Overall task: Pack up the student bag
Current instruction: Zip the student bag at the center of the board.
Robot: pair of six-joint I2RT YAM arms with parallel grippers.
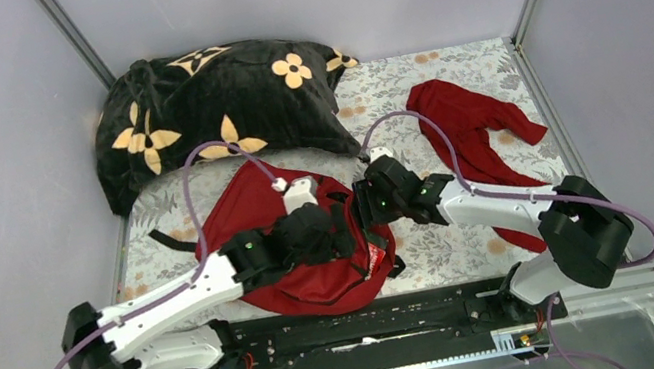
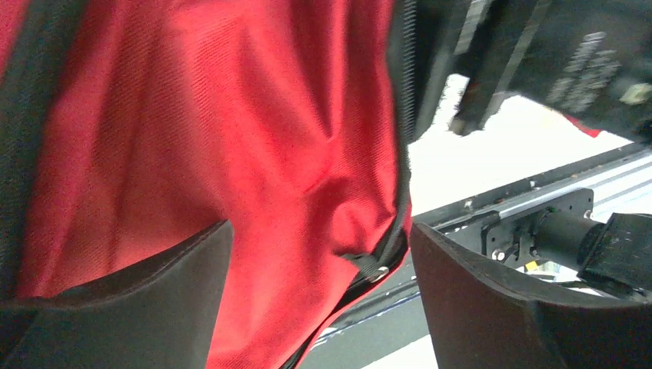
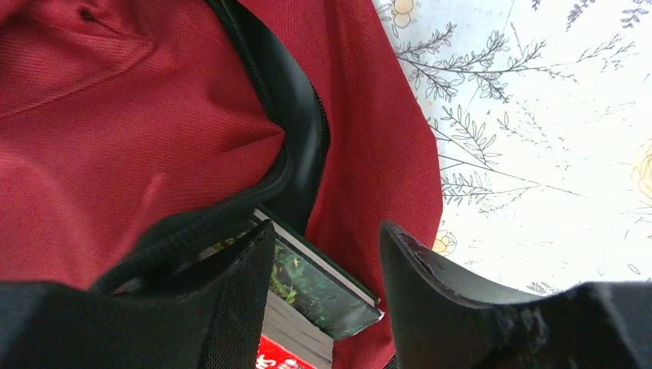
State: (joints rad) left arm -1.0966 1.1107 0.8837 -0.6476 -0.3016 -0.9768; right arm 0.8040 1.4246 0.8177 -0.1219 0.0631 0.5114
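Note:
The dark-red student bag (image 1: 256, 207) lies on the patterned cloth in front of both arm bases. Its zipper mouth (image 3: 296, 146) gapes, and the corner of a green-covered book (image 3: 323, 288) sticks out of it above a red-covered one (image 3: 278, 358). My right gripper (image 3: 327, 269) is open, its fingers either side of that book corner, with a gap on the right side. My left gripper (image 2: 319, 292) is open wide over the bag's lower edge, with red fabric and a zipper pull (image 2: 377, 270) between its fingers (image 2: 138, 300). Seen from above, both grippers (image 1: 336, 229) (image 1: 366, 208) meet at the bag's right side.
A black plush blanket with orange flowers (image 1: 207, 104) is heaped at the back left. A limp red garment (image 1: 475, 128) lies at the back right. The black mounting rail (image 1: 357, 321) runs along the near edge. Grey walls close in three sides.

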